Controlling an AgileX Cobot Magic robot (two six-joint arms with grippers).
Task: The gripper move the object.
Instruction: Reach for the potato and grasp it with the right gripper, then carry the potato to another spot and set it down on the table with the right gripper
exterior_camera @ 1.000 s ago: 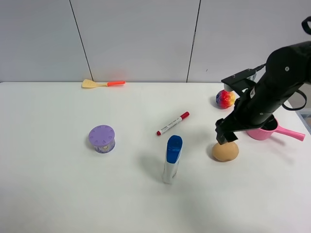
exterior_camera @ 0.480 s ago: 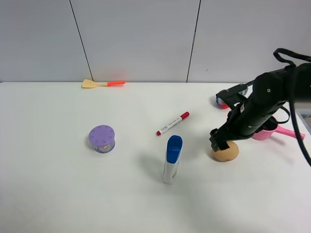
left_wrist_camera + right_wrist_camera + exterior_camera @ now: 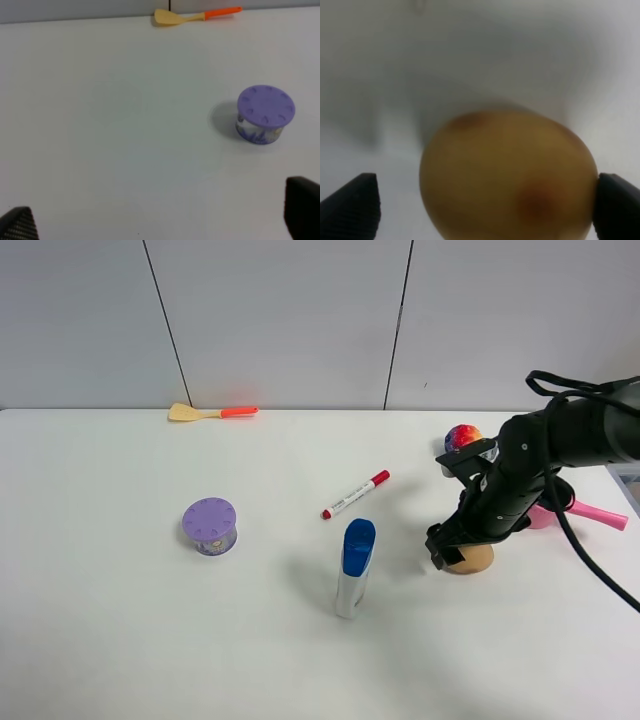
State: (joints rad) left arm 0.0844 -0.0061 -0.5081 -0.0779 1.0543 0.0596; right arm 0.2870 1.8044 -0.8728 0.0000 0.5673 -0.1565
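The tan rounded object [image 3: 478,560] lies on the white table [image 3: 120,640] at the right. My right gripper [image 3: 452,548] has come down over it from above. In the right wrist view the object [image 3: 507,175] fills the space between the two black fingertips [image 3: 350,207]. One fingertip touches its side and the other stands a little apart, so the right gripper [image 3: 482,210] is open around it. My left gripper [image 3: 160,220] is open and empty above bare table. The left arm is out of the exterior view.
A rainbow ball [image 3: 460,437] and a pink scoop [image 3: 588,511] lie just behind the right arm. A blue-capped bottle [image 3: 354,565] stands left of the object, with a red marker [image 3: 356,494] behind it. A purple-lidded jar [image 3: 210,525] [image 3: 265,114] and a spatula [image 3: 212,413] are at the left.
My right arm has come down and slightly left, bringing the gripper from above the object to around it. The object has stayed in place.
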